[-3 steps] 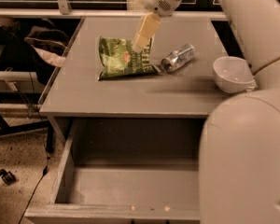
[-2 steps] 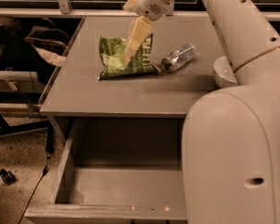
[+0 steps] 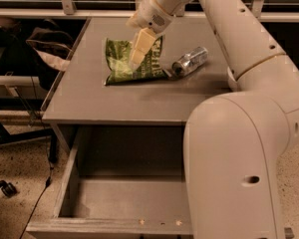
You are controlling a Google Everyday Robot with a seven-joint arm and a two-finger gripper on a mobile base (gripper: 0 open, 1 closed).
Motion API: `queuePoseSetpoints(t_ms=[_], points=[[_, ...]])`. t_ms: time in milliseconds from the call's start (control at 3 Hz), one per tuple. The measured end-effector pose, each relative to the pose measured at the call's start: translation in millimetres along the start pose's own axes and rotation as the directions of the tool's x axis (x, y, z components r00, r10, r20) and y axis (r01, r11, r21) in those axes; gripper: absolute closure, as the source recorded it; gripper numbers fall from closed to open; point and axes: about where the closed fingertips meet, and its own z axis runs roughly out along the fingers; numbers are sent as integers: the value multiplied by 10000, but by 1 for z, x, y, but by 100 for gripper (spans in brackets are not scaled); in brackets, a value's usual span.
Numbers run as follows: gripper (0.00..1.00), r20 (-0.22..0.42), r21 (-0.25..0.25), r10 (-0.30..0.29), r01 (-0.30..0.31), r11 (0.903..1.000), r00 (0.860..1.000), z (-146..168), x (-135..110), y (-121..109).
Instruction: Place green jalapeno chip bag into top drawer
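The green jalapeno chip bag (image 3: 118, 66) lies flat on the grey tabletop (image 3: 124, 103), left of centre. My gripper (image 3: 136, 61) hangs from the cream arm, pointing down onto the middle of the bag, well above it. The top drawer (image 3: 70, 183) is pulled open below the tabletop, and what shows of its inside holds nothing. My arm's large lower link (image 3: 234, 173) hides the drawer's right part.
A crushed silver can (image 3: 190, 61) lies on the tabletop just right of the bag. A dark chair with cloth on it (image 3: 45, 49) stands left of the table, with a caster (image 3: 5, 188) and a cable on the speckled floor.
My gripper has moved left, from the bag's right edge to over its middle. The arm has swung across the right side and now hides the white bowl.
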Motion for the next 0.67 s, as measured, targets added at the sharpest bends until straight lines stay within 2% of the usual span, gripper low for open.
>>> queuePoseSetpoints(t_ms=[333, 667], points=[[4, -261, -23, 418, -419, 9991, 9988, 13, 14, 0], [27, -261, -23, 418, -419, 9991, 9988, 13, 14, 0]])
